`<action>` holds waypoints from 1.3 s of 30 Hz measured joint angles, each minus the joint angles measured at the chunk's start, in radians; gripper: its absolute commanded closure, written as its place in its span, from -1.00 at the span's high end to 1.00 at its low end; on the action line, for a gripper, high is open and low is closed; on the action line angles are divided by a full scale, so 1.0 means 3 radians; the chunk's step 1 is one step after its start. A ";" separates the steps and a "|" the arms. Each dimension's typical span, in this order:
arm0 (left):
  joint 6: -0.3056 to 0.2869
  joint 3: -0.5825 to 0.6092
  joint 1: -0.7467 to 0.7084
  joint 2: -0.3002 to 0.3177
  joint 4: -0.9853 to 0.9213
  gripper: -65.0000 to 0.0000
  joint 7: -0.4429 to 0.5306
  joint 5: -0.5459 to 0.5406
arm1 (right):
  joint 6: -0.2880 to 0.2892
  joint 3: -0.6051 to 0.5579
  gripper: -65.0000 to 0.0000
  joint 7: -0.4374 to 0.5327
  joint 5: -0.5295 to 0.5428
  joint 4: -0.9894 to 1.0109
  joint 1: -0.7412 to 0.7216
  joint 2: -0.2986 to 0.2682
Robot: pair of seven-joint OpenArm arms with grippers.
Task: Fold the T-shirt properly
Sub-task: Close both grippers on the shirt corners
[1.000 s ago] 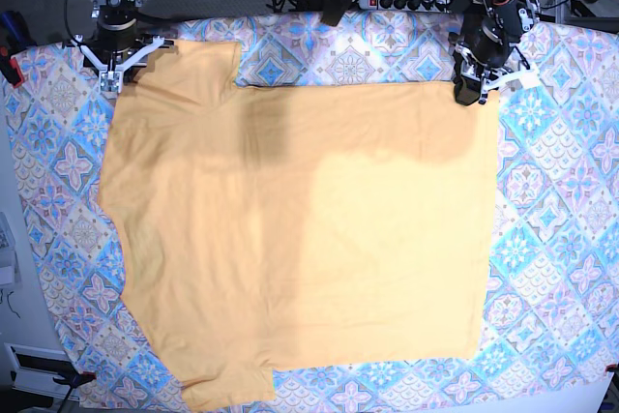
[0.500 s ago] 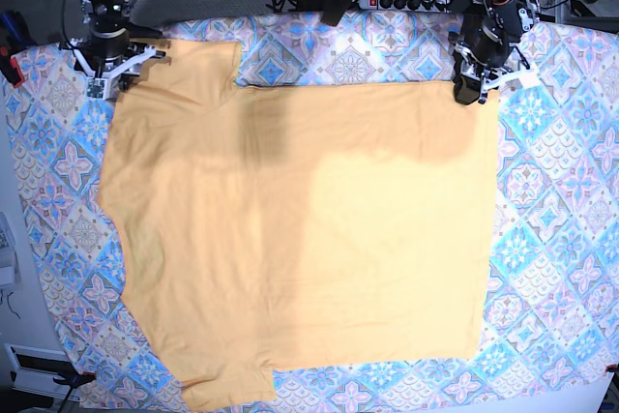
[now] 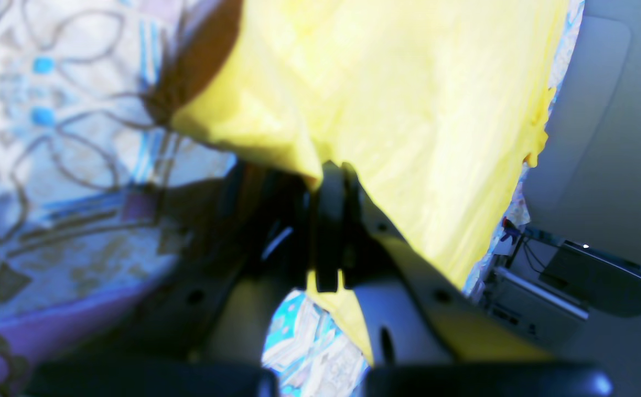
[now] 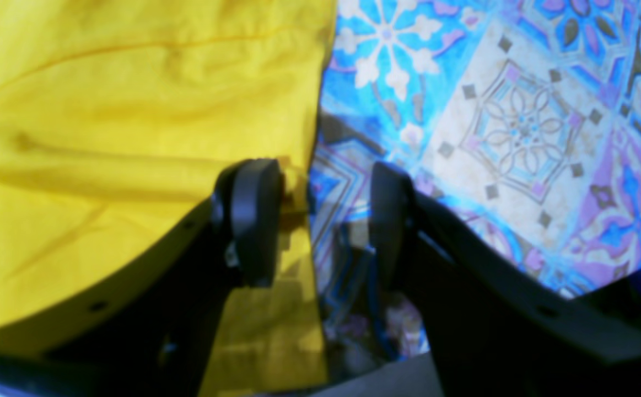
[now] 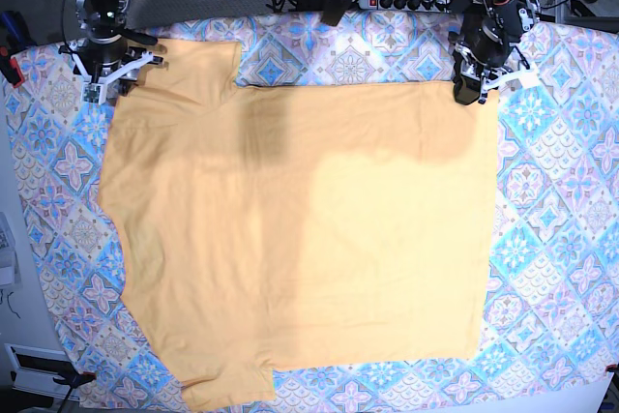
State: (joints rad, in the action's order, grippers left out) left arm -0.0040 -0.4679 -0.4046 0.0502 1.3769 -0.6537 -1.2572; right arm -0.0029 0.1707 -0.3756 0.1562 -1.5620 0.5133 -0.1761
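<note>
Yellow-orange cotton, the T-shirt [image 5: 290, 239] lies spread nearly flat on a blue and pink patterned tablecloth [image 5: 561, 220], with one sleeve toward the far corner and the other at the near edge. No fold shows in it, so the folding proper looks hardly begun; every fold seems left to do.

At the far corner on the base view's right, the left gripper [image 3: 328, 182] has its fingers pressed together on a pinch of the shirt's edge, and cloth hangs just past the fingertips and drapes away from them. At the opposite far corner, the right gripper [image 4: 320, 215] stands with its fingers apart. One finger [image 4: 254, 220] sits over the shirt's edge, the other over bare tablecloth, and the hem runs between them without being gripped.

By the look of it, one corner is held and the other is free, so a lift or fold would need that second grip first
</note>
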 measured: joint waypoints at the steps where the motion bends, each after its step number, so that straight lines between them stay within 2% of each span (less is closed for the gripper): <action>1: 0.0001 0.0000 0.0000 0.0000 0.0000 -1.00 -0.0001 0.0000 | 0.0006 -0.0053 -0.19 0.0003 -0.0001 0.0025 -0.0003 -0.0024; 5: -0.0001 0.0000 0.0000 0.0000 0.0000 -1.00 0.0000 0.0000 | 0.0017 -0.0225 -0.19 -0.0003 0.0005 0.0134 -0.0072 -0.0025; 10: 0.0001 -0.0001 0.0000 0.0000 0.0000 -1.00 -0.0001 0.0001 | 0.0022 -0.0243 -0.21 0.0042 0.0008 0.0235 -0.0161 -0.0034; 13: 0.0001 -0.0001 0.0000 0.0000 0.0000 -1.00 -0.0001 -0.0001 | 0.0045 -0.0243 -0.46 0.0086 0.0010 0.0258 -0.0148 -0.0033; 18: 0.0000 0.0000 -0.0001 0.0000 0.0000 -1.00 -0.0001 0.0000 | 0.0056 -0.0237 -0.99 0.0076 0.0022 0.0258 -0.0148 -0.0033; 22: 0.0001 0.0000 -0.0001 0.0000 0.0000 -1.00 -0.0001 -0.0001 | 0.0051 -0.0229 -0.99 0.0018 0.0019 0.0207 -0.0136 -0.0033; 31: -0.0037 0.0005 -0.0107 -0.0001 0.0020 -1.00 0.0006 -0.0027 | 0.0024 -0.0226 -0.99 0.0005 0.0008 -0.0294 0.0224 -0.0034; 39: 0.0017 0.0003 -0.0412 -0.0001 0.0291 -1.00 -0.0003 0.0000 | 0.0025 -0.0226 -0.99 -0.0011 0.0008 -0.0543 0.0548 -0.0034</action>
State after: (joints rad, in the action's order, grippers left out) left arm 0.0010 -0.4671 -0.5282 0.0498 1.4643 -0.6544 -1.2572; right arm 0.0048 0.1028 -0.3790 0.1585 -1.7248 0.6777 -0.1864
